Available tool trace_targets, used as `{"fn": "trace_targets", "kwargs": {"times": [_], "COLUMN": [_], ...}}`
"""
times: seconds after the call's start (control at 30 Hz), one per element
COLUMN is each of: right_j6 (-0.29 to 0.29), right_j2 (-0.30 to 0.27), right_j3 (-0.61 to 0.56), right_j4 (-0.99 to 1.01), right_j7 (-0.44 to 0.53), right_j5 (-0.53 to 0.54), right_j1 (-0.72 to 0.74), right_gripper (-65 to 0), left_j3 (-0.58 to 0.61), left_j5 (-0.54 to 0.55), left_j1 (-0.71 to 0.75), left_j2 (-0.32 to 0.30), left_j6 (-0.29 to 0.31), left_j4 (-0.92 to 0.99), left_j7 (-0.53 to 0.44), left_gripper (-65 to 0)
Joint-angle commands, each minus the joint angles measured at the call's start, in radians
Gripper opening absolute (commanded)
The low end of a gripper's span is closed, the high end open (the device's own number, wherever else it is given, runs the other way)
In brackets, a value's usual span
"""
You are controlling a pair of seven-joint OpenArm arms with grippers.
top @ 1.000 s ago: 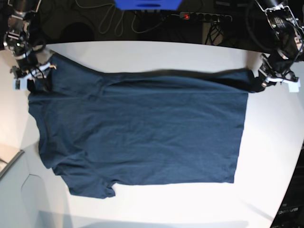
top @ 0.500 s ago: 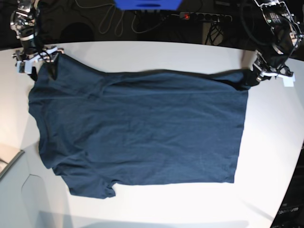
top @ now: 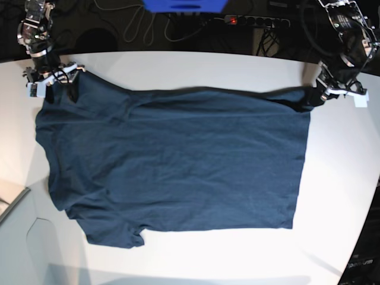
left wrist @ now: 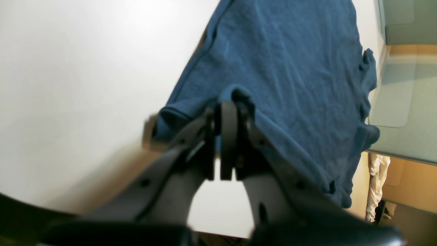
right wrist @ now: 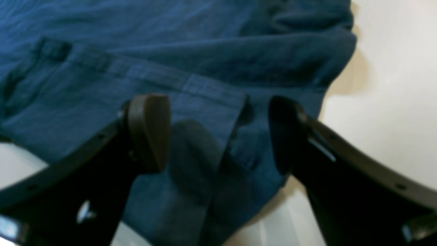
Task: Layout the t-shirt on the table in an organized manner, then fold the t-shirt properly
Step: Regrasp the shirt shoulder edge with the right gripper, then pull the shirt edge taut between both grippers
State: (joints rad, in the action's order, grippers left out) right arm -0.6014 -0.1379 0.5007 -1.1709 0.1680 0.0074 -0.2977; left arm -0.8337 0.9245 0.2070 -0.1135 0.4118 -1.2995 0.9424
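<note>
Two grippers are engaged at the far edge of the plain dark navy-blue short-sleeved cotton t-shirt [top: 172, 160], one at each far corner. The garment is spread nearly flat on the large smooth white tabletop [top: 196, 68], sleeves toward the side of the right arm, hem toward the side of the left arm.

Left gripper [left wrist: 227, 112]: jaws are pressed together, and a small peak of navy cloth is seen pinched between the tips in the left wrist view. The fabric fans out flat beyond the tips, and a slack hem corner [left wrist: 167, 118] droops just to the left of the jaws. The pinch is judged to serve as an anchor, so that the hem edge is held taut while the opposite corner is set down.

Right gripper [right wrist: 218, 133]: jaws are spread wide, with nothing clamped. In the right wrist view a folded, stitched sleeve band [right wrist: 191, 87] lies between and beyond the two pads [right wrist: 150, 130]; whether the tips touch the cloth cannot be told. The sleeve bunches into a rounded fold [right wrist: 327, 54] beyond the jaw on the right of that view.

Judgement: layout is nearly done, folding is not yet begun. The near sleeve [top: 116, 234] is seen crumpled, so smoothing is probably still needed.
</note>
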Motion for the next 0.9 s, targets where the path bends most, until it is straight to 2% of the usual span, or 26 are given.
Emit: {"fn": "trace_targets", "kwargs": {"times": [0.0, 0.07, 0.27, 0.47, 0.73, 0.87], "right_j6": [-0.012, -0.012, -0.012, -0.012, -0.012, -0.012], "right_j2": [-0.012, -0.01, -0.012, -0.012, -0.015, -0.006], "right_j3": [0.003, 0.003, -0.038, -0.058, -0.032, 0.045], "right_j4": [-0.014, -0.014, -0.014, -0.014, -0.022, -0.054], "right_j7": [0.026, 0.026, 0.026, 0.026, 0.037, 0.037], "right_j5": [0.015, 0.015, 0.015, 0.015, 0.015, 0.019], "right_j1": [-0.004, -0.008, -0.039, -0.048, -0.048, -0.047], "right_gripper": [-23.3, -24.4, -33.5, -38.8, -58.4, -64.0], "left_j3": [-0.002, -0.003, -0.003, -0.005, -0.006, -0.008], "left_j5": [0.021, 0.021, 0.021, 0.021, 0.021, 0.021], "left_j1": [-0.002, -0.002, -0.004, -0.004, -0.004, -0.002], "left_j2": [-0.012, -0.012, -0.012, -0.012, -0.012, -0.013], "left_j6": [0.006, 0.006, 0.006, 0.006, 0.006, 0.006], "left_j4": [-0.018, -0.018, -0.018, -0.018, -0.018, -0.018], "left_j7": [-0.006, -0.006, -0.006, -0.006, -0.006, -0.006], "left_gripper": [-65.0, -65.0, -65.0, -65.0, -65.0, -65.0]}}
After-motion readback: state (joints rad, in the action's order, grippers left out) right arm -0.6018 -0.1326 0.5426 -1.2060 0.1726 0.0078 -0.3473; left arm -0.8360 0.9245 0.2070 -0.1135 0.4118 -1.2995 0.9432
